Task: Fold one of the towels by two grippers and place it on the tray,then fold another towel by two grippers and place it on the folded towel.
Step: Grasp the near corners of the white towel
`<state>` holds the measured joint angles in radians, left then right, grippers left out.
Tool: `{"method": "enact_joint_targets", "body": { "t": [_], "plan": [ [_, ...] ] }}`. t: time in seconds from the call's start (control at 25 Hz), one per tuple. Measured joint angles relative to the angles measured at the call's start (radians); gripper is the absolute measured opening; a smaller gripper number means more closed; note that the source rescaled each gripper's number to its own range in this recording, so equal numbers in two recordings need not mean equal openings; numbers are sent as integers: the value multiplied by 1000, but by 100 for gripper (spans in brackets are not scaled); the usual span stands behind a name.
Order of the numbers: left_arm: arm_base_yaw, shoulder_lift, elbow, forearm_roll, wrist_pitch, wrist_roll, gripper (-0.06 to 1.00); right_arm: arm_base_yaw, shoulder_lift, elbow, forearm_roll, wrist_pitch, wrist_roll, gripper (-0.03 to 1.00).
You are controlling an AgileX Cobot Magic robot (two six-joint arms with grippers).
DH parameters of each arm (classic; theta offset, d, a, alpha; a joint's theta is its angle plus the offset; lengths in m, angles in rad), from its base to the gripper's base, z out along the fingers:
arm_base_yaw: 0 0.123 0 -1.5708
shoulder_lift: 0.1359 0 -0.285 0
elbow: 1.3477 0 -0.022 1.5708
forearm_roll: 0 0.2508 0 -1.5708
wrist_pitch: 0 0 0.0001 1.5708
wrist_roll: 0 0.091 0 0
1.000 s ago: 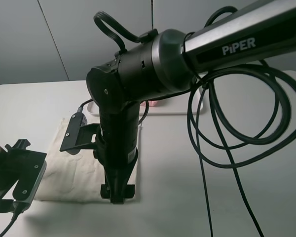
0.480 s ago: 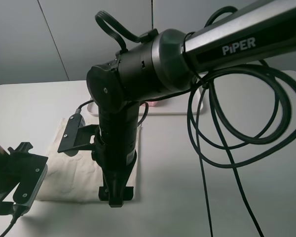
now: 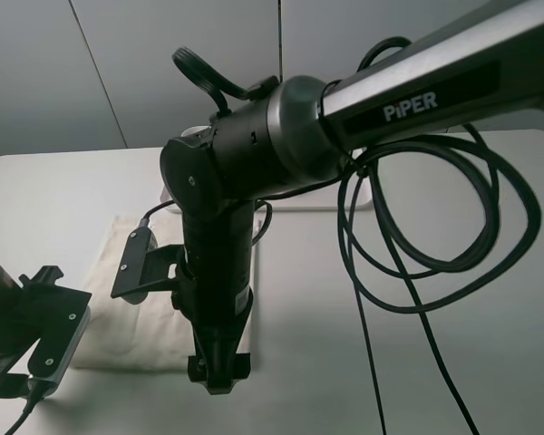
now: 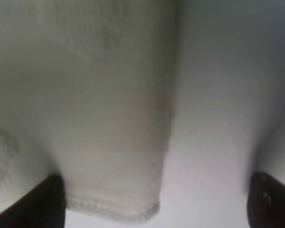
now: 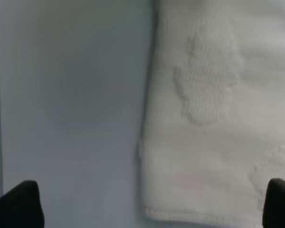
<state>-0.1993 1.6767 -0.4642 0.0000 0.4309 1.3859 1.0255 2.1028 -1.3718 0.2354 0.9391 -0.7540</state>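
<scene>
Pale matte counter (image 3: 517,362), viewed from above; its rounded far-left corner is set against a grey panelled wall (image 3: 181,54). The wall is divided by two thin dark seams, one slanted (image 3: 99,77) and one upright (image 3: 280,36).
</scene>
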Motion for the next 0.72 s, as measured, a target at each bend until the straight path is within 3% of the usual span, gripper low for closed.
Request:
{"method": "enact_joint_targets", "body": {
  "t": [0.44,0.72],
  "plan": [
    [0,4,0,0,-4,0,100,12,57,8,7,-15,-13,100],
    [0,5,0,0,-8,0,100,61,57,77,-98,-104,47,100]
  ]
}}
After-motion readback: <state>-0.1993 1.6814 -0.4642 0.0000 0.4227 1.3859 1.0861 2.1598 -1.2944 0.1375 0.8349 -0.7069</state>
